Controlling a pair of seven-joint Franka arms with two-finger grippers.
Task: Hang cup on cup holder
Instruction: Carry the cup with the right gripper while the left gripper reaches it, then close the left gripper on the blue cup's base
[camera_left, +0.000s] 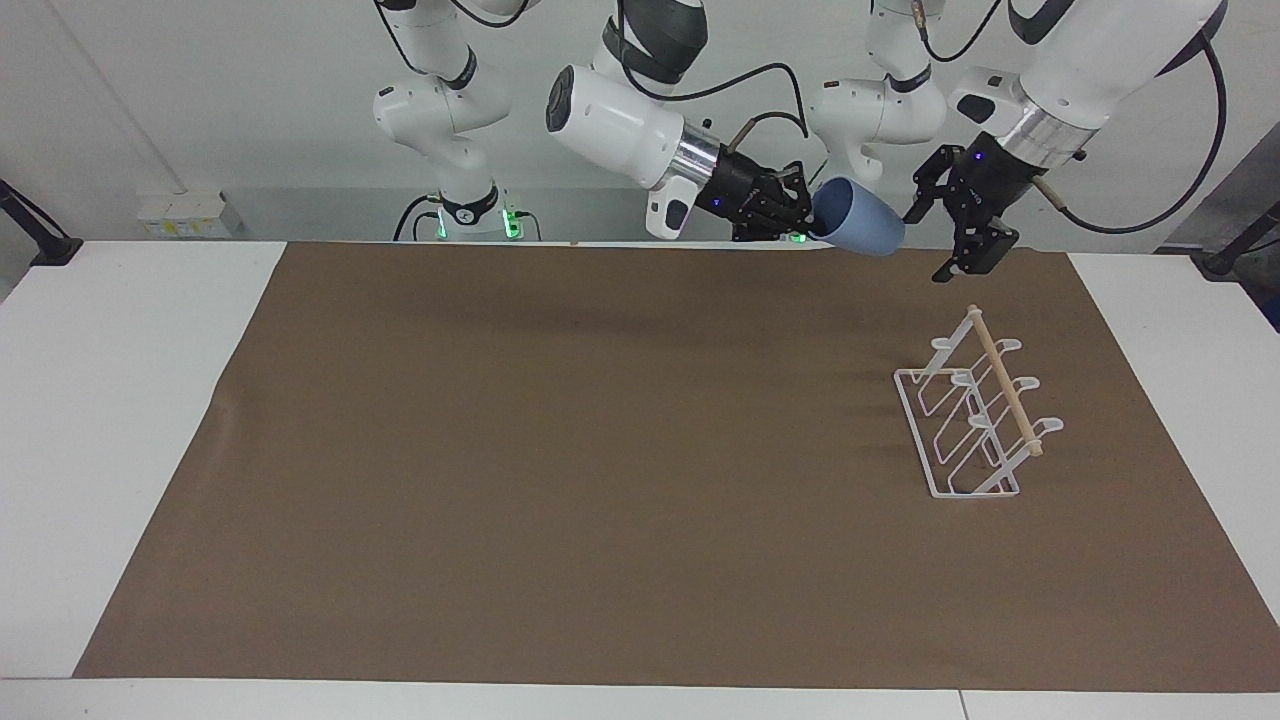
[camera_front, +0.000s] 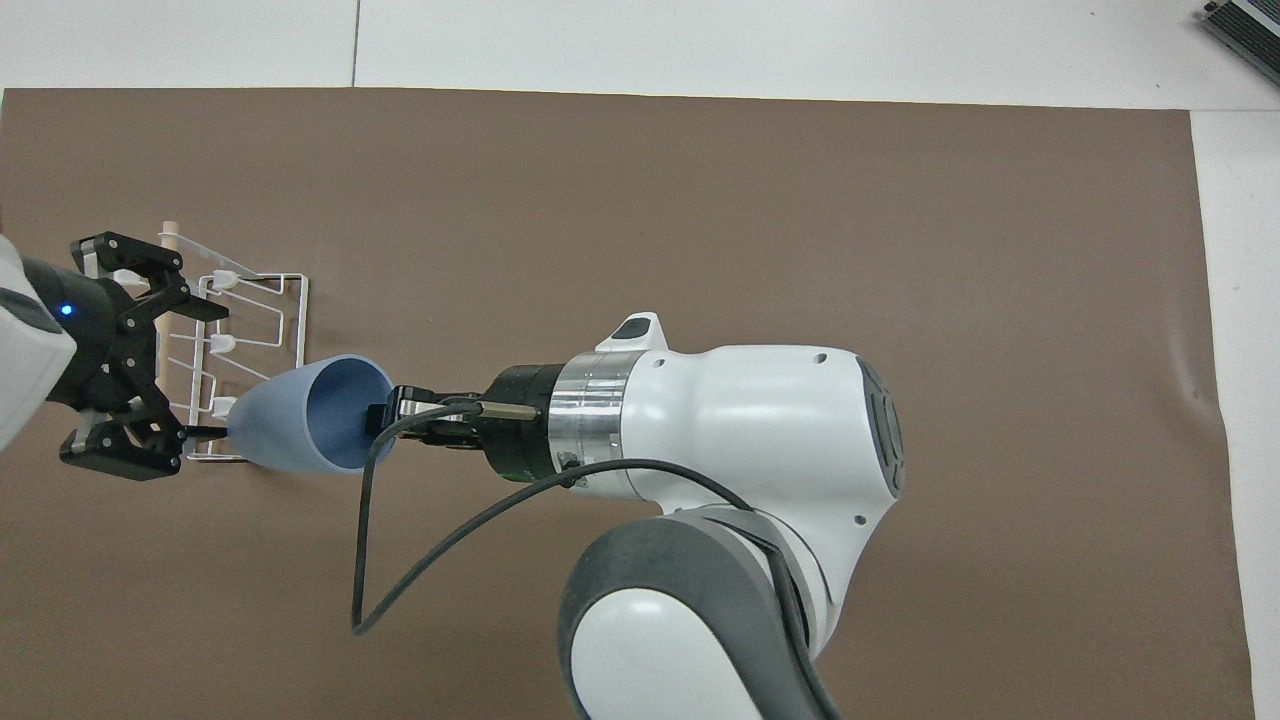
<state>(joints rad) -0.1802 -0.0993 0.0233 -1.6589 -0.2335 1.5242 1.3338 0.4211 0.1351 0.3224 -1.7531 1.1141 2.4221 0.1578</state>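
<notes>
Facing view: the right gripper is clamped on the rim of the small light-blue plastic tumbler, one finger inside the mouth. The cup lies on its side in the air, its long axis running from the gripper out toward the left arm's end of the table, base leading. The left gripper hangs just off that base with its fingers spread apart, holding nothing; a small gap shows between it and the cup. The white wire cup holder with a light wooden rod along its top stands on the brown mat, below both grippers and well clear of them.

Overhead view: the cup points base-first from the right gripper straight at the left gripper, whose lower finger in the picture lines up with the base, the other well above it. From here cup and left gripper overlap the rack, but that is height, not contact.

The left gripper is the nearer one to the rack, so a handover looks likely: it would need to close around the tapered base along this axis.
</notes>
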